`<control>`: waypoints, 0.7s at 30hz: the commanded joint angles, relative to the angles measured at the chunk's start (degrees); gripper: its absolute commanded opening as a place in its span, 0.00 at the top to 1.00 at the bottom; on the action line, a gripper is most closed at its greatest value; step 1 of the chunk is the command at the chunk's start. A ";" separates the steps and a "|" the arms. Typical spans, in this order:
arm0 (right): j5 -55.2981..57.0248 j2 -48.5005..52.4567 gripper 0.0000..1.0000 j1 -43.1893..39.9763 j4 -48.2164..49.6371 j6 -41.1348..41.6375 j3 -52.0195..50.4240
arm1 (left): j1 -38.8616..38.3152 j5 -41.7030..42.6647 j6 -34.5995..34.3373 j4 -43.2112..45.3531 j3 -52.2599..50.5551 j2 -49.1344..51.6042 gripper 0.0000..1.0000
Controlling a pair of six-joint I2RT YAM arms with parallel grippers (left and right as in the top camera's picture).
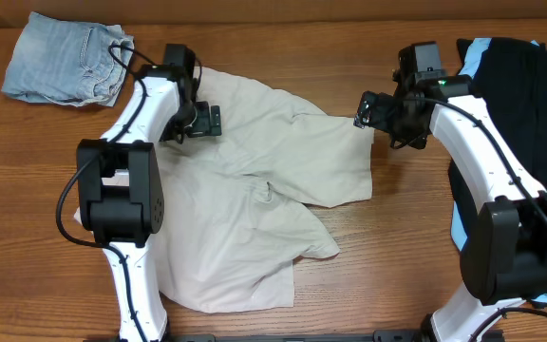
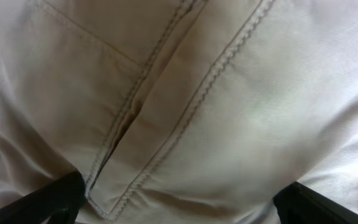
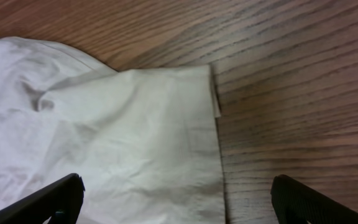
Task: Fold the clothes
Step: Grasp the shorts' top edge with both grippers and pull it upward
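1. Both jaws stand wide apart: left gripper (image 1: 207, 121) over crumpled pale beige cotton shorts (image 1: 254, 190) at centre frame, right gripper (image 1: 364, 109) at their right hem.
2. Upper left lie faded light-blue denim shorts (image 1: 65, 62).

Pale beige shorts (image 1: 254, 190) lie spread out and wrinkled mid-table, one leg reaching toward the near edge, pocket seams showing. Faded light-blue denim shorts (image 1: 65, 62) sit bunched at the far left corner. A black garment (image 1: 525, 95) with light-blue panels is heaped along the right edge.
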 commanded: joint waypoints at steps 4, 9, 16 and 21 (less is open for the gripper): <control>-3.41 3.06 0.23 1.79 -0.81 -2.14 -0.57 | 0.96 4.17 8.44 -7.34 1.70 4.85 0.00; -2.82 7.08 0.41 6.21 -0.02 -4.70 -0.57 | 0.31 5.51 9.14 -14.97 14.14 4.85 0.00; -1.70 13.84 0.42 9.40 0.59 -4.46 -0.57 | 0.33 5.79 9.16 -21.68 28.52 4.85 0.01; 2.82 16.31 0.35 9.38 3.72 -4.24 -0.57 | 0.33 5.79 9.16 -21.42 30.08 4.87 0.00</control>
